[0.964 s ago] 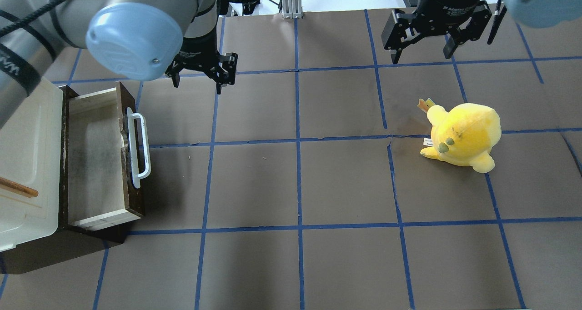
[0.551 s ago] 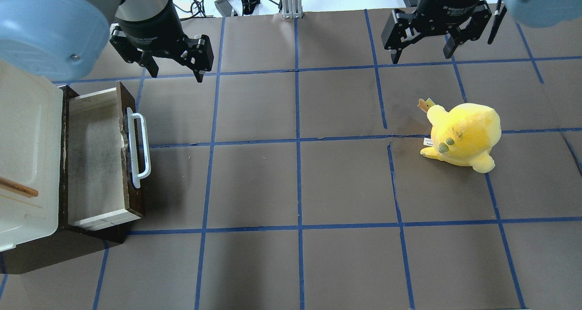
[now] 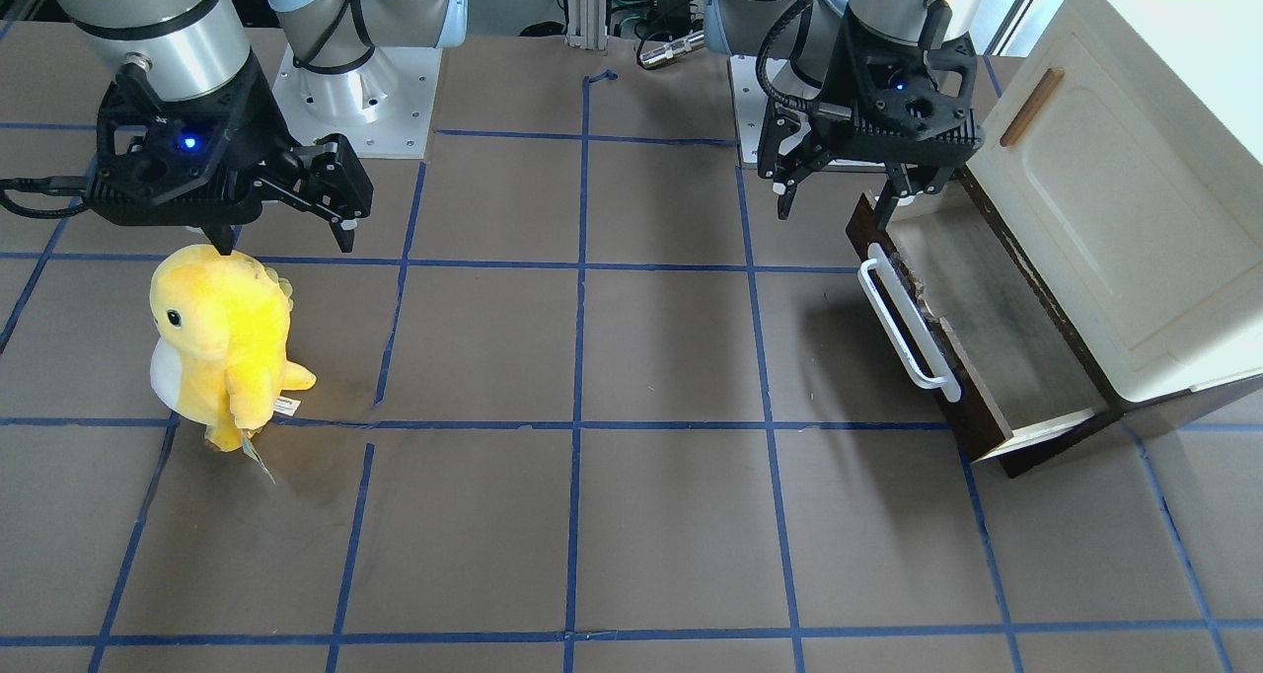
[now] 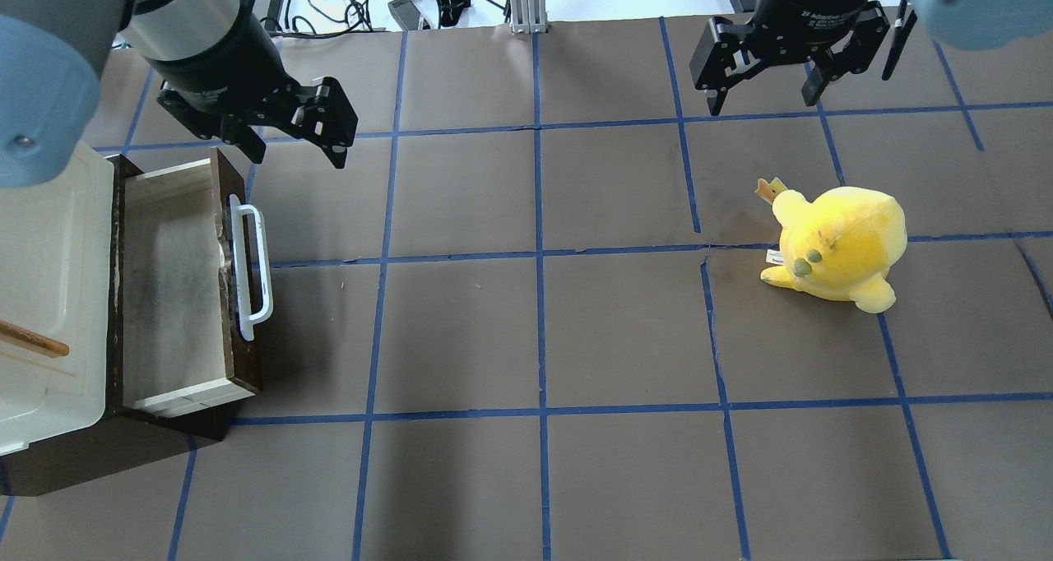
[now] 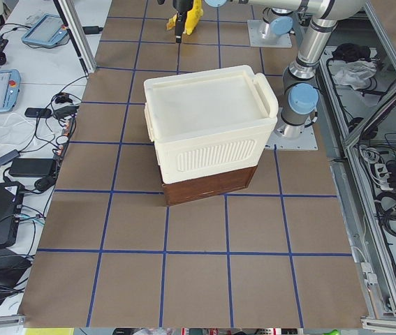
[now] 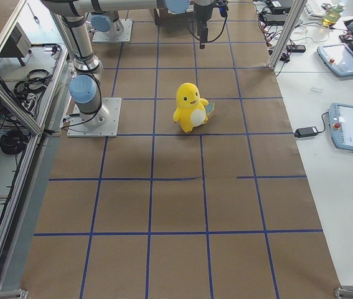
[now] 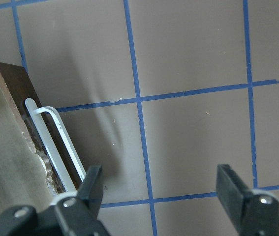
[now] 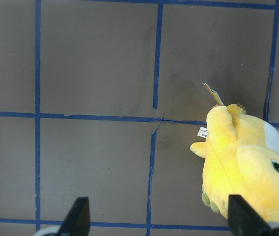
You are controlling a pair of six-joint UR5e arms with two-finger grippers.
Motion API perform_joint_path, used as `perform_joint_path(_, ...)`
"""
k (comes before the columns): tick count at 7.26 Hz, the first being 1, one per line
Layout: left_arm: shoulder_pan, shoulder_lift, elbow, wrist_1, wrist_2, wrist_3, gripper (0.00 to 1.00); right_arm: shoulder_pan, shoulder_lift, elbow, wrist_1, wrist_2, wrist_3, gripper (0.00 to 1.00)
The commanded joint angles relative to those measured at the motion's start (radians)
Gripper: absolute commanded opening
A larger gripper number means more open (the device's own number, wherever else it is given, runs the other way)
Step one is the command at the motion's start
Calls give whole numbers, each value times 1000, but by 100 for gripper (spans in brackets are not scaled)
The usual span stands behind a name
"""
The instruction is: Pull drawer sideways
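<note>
Yellow plush toy point(image 4: 839, 244) upright on blue-taped table point(image 4: 461, 331); cream cabinet point(image 3: 1115, 209) at its end.

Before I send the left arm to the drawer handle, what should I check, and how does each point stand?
1. Left gripper open, holding nothing: ok.
2. Left gripper over the handle: not ok, it hangs past the handle's far end.
3. Handle free, nothing touching it: ok.
4. Drawer already partly out of the cabinet: ok.
5. Right gripper and plush toy far from the drawer: ok.
</note>
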Motion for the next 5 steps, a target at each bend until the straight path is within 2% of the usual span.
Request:
perform_joint_path(1, 10, 31, -30, 2, -1, 4, 84, 0, 0, 0, 0, 0, 0, 100)
perform_joint_path(5, 21, 31, -24, 10, 19, 22, 84, 0, 0, 0, 0, 0, 0, 100)
